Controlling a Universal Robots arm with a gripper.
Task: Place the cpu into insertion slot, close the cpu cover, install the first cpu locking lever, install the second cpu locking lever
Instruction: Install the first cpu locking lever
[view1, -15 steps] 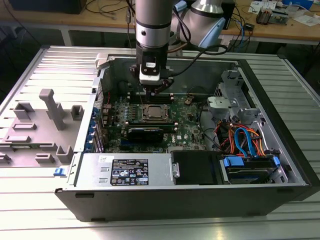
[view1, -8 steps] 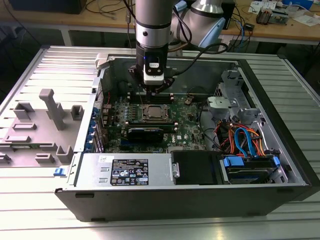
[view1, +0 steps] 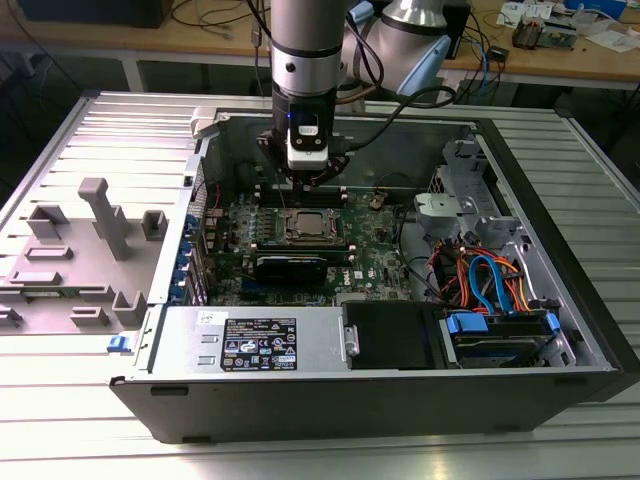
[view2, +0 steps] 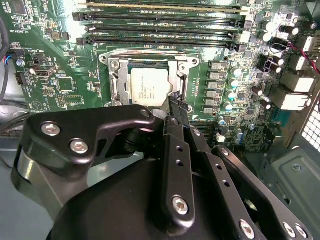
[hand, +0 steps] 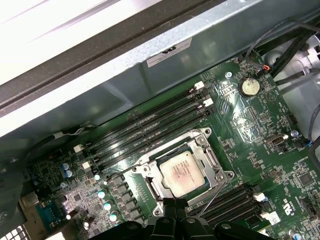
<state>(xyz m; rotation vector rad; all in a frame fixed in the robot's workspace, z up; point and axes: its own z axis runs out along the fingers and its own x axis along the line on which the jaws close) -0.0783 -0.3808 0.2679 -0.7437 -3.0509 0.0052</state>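
The cpu (view2: 146, 89) lies flat in the insertion slot (view2: 113, 82) on the green motherboard, its silvery top showing. The cpu cover (view2: 150, 61) frames it and looks lowered around the chip. In the exterior view my gripper (view1: 312, 182) hangs just above the cpu (view1: 305, 226), towards the case's back wall. Its black fingertips (view2: 175, 106) are pressed together at one edge of the socket, with nothing seen between them. In the first wrist view the cpu (hand: 181, 171) sits inside the cover (hand: 207, 159), and a thin metal lever (hand: 212, 200) slants away from my gripper (hand: 171, 206).
The open computer case (view1: 560, 250) surrounds the work. Long memory slots (view2: 160, 17) run beside the socket, a black heatsink bar (view1: 290, 266) lies on its near side, and coloured cables (view1: 490, 280) and drive bays fill the exterior view's right. A grey fixture plate (view1: 80, 250) lies outside the case.
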